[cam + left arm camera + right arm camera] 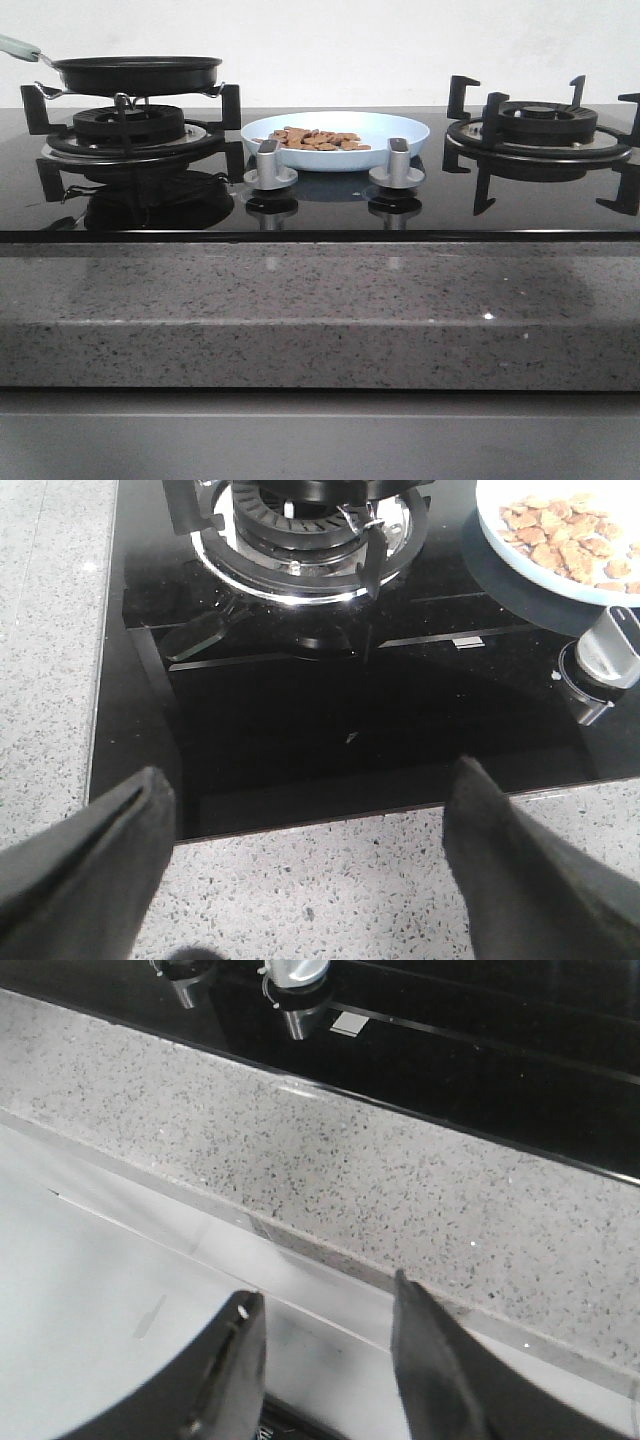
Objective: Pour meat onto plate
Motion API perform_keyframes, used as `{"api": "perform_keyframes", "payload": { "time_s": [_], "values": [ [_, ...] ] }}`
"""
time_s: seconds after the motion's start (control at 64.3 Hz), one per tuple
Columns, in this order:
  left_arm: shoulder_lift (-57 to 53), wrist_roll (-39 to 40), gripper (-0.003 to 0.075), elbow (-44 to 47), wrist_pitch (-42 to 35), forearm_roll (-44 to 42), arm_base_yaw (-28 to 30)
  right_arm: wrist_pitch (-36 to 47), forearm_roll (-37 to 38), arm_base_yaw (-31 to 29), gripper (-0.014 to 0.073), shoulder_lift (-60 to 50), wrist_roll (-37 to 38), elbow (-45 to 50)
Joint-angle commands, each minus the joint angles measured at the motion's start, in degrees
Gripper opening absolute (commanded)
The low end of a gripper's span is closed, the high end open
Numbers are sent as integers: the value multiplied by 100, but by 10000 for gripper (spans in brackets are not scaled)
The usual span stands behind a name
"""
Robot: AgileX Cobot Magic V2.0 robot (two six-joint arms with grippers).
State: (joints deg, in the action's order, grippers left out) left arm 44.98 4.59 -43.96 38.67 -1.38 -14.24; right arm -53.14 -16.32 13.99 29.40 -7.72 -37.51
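**Meat lies on the pale-blue plate at the middle of the hob**

The meat [318,139], a low heap of small flat reddish-brown pieces, rests inside the plate [400,127], spread mostly over the plate's left and middle part as the front view shows it. The plate is a wide shallow pale-blue dish standing on the black glass hob [330,210] between the two burners, just behind the two silver control knobs [270,165]. In the left wrist view the same plate [500,525] shows at the edge of the picture with the meat [565,540] on it, and one knob [610,655] stands just beside its rim.

To the plate's left, a black frying pan [135,72] with a pale-green handle [18,46] sits on the pan support of the left burner [130,125]. Nothing can be seen inside the pan from this low angle. The right burner [540,125] stands well apart on the other side, with nothing on its support.

The hob is set into a speckled grey stone counter [320,310], whose front edge fills the lower part of the front view.

The left tool [305,865] hangs over the front edge of the hob and counter, its two dark fingers [95,865] wide apart with nothing between them. The right tool [325,1370] hangs in front of the counter edge [400,1180], its fingers [225,1380] apart and gripping nothing. Neither tool appears in the front view.
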Motion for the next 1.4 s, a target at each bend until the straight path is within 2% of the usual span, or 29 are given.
{"api": "perform_keyframes", "payload": {
  "time_s": [0.0,0.124,0.202,0.265,0.373,0.436,0.529,0.638,0.731,0.856,1.245,1.385],
  "values": [
    [7,63,547,-158,-409,18,-34,314,-123,-18,315,20,-44,-160],
    [7,63,546,-158,-419,-7,-34,314,-123,-18,194,20,-44,-160],
    [7,63,542,-158,-419,-7,-34,314,-123,-18,87,20,-44,-160],
    [7,63,505,-158,-408,-7,-34,314,-123,-18,15,20,-44,-160],
    [7,63,372,-158,-408,-7,-34,314,-123,-18,-79,20,-44,-160],
    [7,63,271,-158,-408,-7,-34,314,-123,-18,-118,20,-44,-160],
    [7,63,116,-158,-408,-7,-34,322,-108,-18,-114,20,-44,-160],
    [7,63,-17,-158,-408,-7,-34,224,-175,-18,-114,20,-38,-160],
    [7,63,-20,-158,-408,-7,-34,17,-728,-18,-114,20,-8,-160],
    [7,63,-20,-158,-408,-7,-34,-119,-1005,-18,-114,20,-8,-160],
    [-104,32,-20,-85,-433,-26,-55,-119,-1005,-18,-114,20,-8,-160],
    [-696,-135,-20,501,-1163,-296,143,-131,-1005,-18,-114,20,-8,-160]
  ]
}}
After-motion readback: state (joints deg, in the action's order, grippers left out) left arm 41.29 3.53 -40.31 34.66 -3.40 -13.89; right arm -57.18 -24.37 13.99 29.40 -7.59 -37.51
